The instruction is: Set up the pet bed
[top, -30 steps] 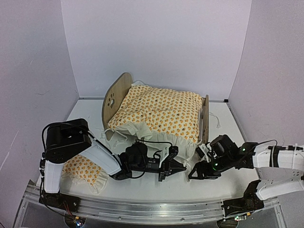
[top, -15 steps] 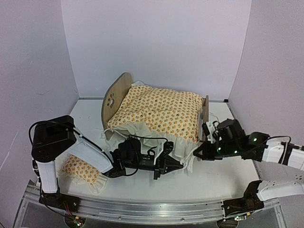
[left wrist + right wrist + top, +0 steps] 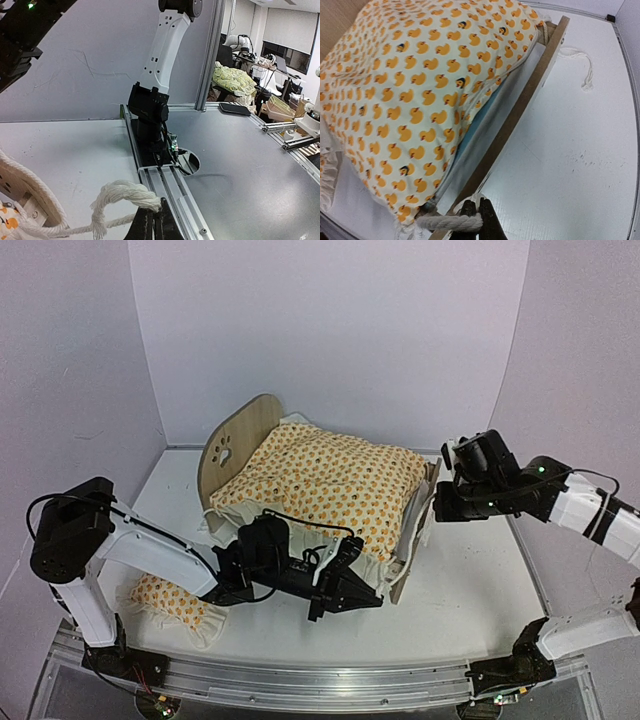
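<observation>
With my left pincer point(image 3: 152, 221) clenched on the near rope loop point(image 3: 122, 192) and my right pincer point(image 3: 480, 218) clenched on the other rope strand at the near corner of the footboard point(image 3: 517, 107), I judge both must move evenly, lest the pet bed point(image 3: 236, 445), mid-table under its duck-print blanket point(image 3: 330, 480), twist.

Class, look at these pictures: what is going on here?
Two robot arms are working on a pet bed. The left hand is shut on a knotted rope at its foot end; the right hand pinches a second rope by the footboard. A duck-print blanket covers the bed; a pillow lies on the table.
</observation>
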Robot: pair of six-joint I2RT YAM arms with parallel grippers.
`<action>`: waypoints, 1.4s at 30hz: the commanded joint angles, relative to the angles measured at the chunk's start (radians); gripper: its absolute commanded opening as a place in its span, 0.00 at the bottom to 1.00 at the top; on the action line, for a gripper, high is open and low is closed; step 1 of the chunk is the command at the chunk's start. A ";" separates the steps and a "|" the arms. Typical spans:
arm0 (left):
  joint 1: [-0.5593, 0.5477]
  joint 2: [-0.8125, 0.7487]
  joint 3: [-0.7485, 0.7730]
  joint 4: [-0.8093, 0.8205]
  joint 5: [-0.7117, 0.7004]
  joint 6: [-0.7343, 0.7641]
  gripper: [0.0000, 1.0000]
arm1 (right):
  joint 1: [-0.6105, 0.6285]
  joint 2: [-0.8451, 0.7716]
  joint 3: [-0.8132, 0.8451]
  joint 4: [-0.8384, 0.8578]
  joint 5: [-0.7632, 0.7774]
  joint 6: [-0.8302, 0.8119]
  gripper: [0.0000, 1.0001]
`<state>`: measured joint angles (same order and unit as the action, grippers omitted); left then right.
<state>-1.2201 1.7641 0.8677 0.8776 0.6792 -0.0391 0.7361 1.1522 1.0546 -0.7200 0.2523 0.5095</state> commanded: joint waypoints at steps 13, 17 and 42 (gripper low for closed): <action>-0.008 -0.094 0.005 -0.022 0.135 -0.080 0.00 | -0.144 0.309 -0.164 0.352 -0.080 -0.046 0.00; -0.008 -0.175 -0.046 -0.037 0.120 -0.078 0.00 | -0.179 0.378 -0.226 0.444 -0.088 -0.028 0.00; 0.037 -0.177 -0.066 -0.155 -0.070 0.068 0.00 | -0.268 0.278 -0.015 0.163 -0.625 -0.214 0.00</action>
<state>-1.1999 1.6077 0.7727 0.6868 0.6289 -0.0216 0.4442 1.5906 1.0214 -0.4294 -0.0830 0.3393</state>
